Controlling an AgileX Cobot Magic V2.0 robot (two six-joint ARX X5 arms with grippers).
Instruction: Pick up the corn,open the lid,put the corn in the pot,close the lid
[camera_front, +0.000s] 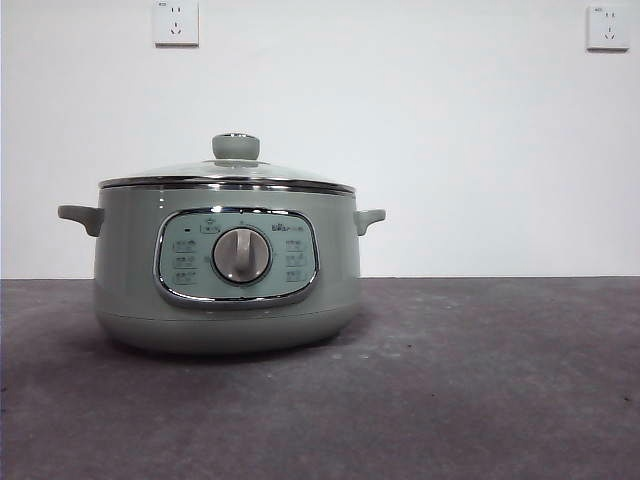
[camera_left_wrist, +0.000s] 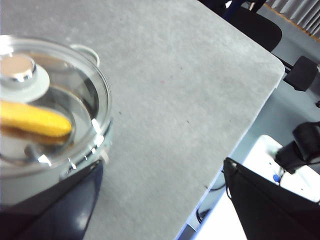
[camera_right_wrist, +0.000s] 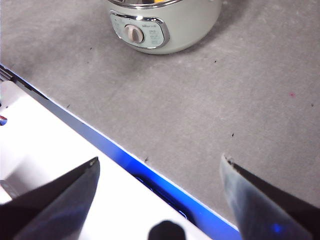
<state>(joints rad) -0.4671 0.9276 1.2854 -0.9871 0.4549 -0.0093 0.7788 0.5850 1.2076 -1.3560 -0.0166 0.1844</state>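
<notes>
The dark grey felt-like table is filling the foreground, w/ nothing resting on its near part. Further back, the large sage-green electric pot is standing left of centre, control dial facing fwd. The round glass lid w/ chrome rim & green knob is sitting shut on it. Seen through the glass from the left wrist cam, the small yellow-orange ribbed toy corn cob is lying inside the pot, long axis roughly crosswise under the knob. The left gripper is hovering high above the table, drawn back from the pot, jaws apart, holding nothing; it's the nearer arm. The right gripper is waiting back at the table edge, jaws spread wide, empty. Task looks essentially done.
</notes>
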